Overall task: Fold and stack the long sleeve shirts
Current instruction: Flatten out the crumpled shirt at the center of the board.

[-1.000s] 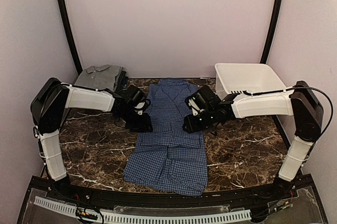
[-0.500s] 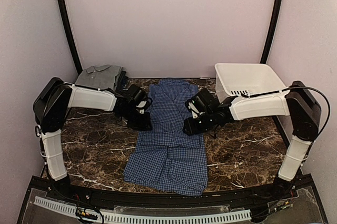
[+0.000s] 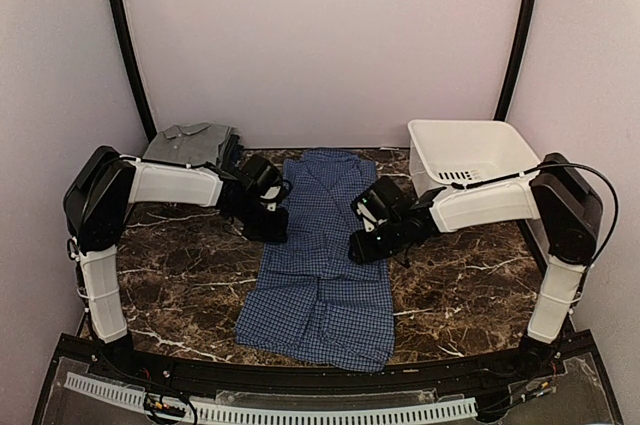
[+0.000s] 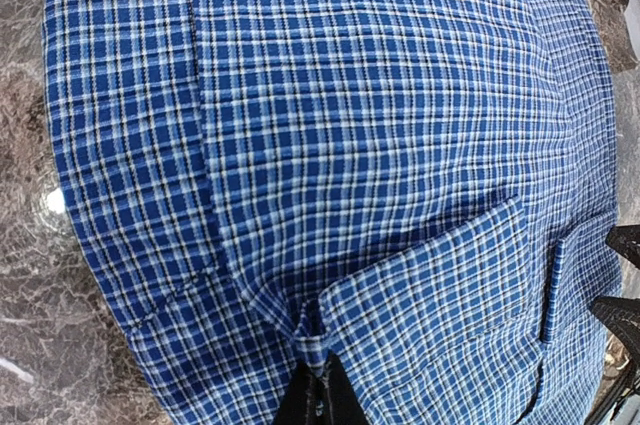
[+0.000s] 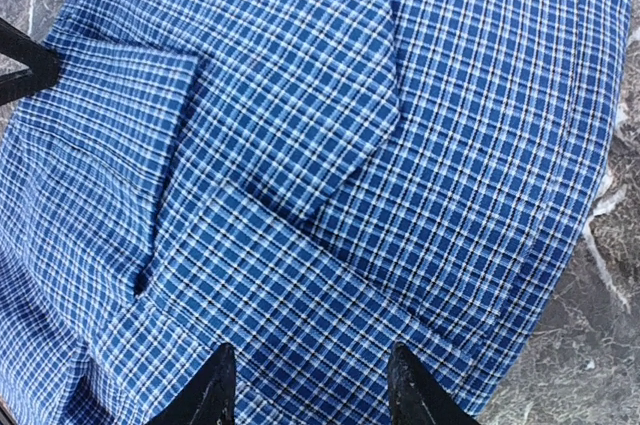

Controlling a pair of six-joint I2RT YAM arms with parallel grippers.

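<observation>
The blue checked long sleeve shirt [image 3: 320, 280] lies lengthwise on the marble table, collar at the far end, sleeves folded in. My left gripper [image 3: 272, 228] sits at the shirt's left edge, shut on a small pinched fold of the blue cloth [image 4: 312, 337]; its dark jaws [image 4: 318, 390] meet tightly. At the shirt's right edge, my right gripper [image 3: 360, 248] stands open, its two black fingertips [image 5: 222, 370] resting over the checked cloth [image 5: 330, 145] with nothing pinched. The grey shirt [image 3: 190, 145] lies folded at the back left corner.
A white plastic tub [image 3: 470, 150] stands at the back right, just behind the right arm. Black frame posts rise at both back corners. Dark marble table [image 3: 170, 285] shows on either side of the blue shirt.
My left gripper has shut on the fold at the shirt's left edge. Both grippers shifted slightly along the shirt's edges; the right one stays open.
</observation>
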